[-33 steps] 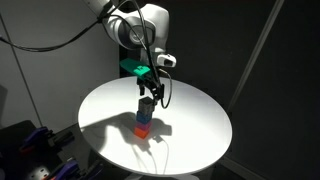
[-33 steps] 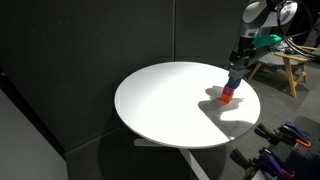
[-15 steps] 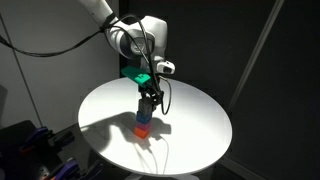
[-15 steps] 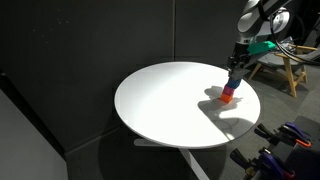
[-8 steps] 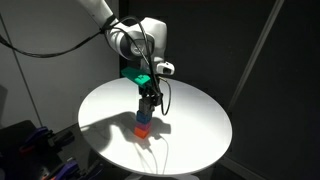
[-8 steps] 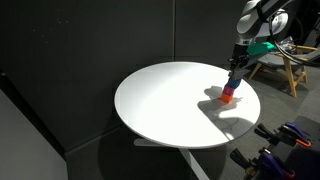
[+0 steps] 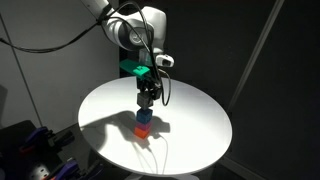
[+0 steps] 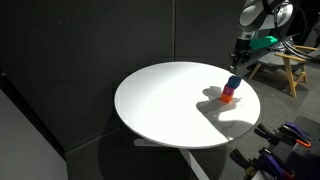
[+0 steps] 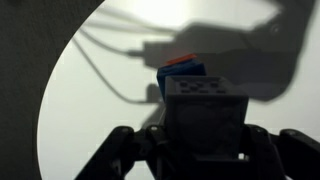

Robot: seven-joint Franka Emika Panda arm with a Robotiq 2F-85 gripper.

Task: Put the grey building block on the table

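Looks like a robotics lab or test studio: black curtain backdrop (image 8: 90, 45) closing off the scene, round white table (image 7: 200, 125) lit hard like a stage, pale robot arm (image 7: 135, 25) reaching in above it with loose black cables (image 7: 60, 44) trailing off. Seen beyond the table in an exterior view, a wooden chair (image 8: 293, 62); down low, blue-and-purple gear (image 8: 295, 133), too dim to identify.

So the small grey cube-ish building block (image 9: 207, 105) with the studded top is upright, pinched in the gripper (image 9: 206, 140) and hanging clear of the surface. It's off-centre over the big round white tabletop (image 7: 200, 120), which is brightly lit.
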